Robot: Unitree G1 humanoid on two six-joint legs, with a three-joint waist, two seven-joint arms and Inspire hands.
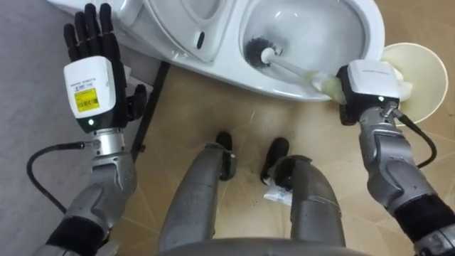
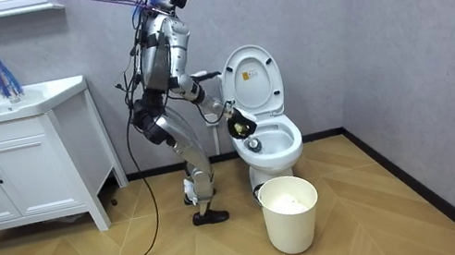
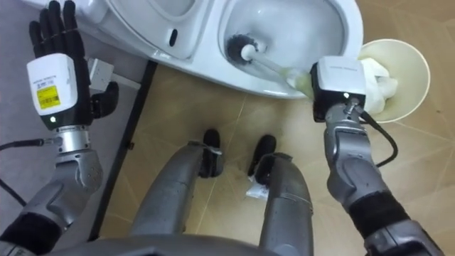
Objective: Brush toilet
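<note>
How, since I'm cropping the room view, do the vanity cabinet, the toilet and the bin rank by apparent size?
1. vanity cabinet: clearly the largest.
2. toilet: second, partly covered by the robot and the bin.
3. bin: smallest, even though it stands nearer the camera than the toilet.

Black-bristled brush (image 1: 257, 50) slanted inside white toilet bowl (image 1: 313, 25), lid (image 2: 254, 80) up

Seen from across the room, its limbs are silver-grey metal with rounded thighs and black feet. The left hand (image 1: 90, 82) has black fingers and a white box on its back with a yellow label and a small green light. The right hand (image 1: 370, 80) wears a similar white box. Black cables loop from both wrists.
</note>
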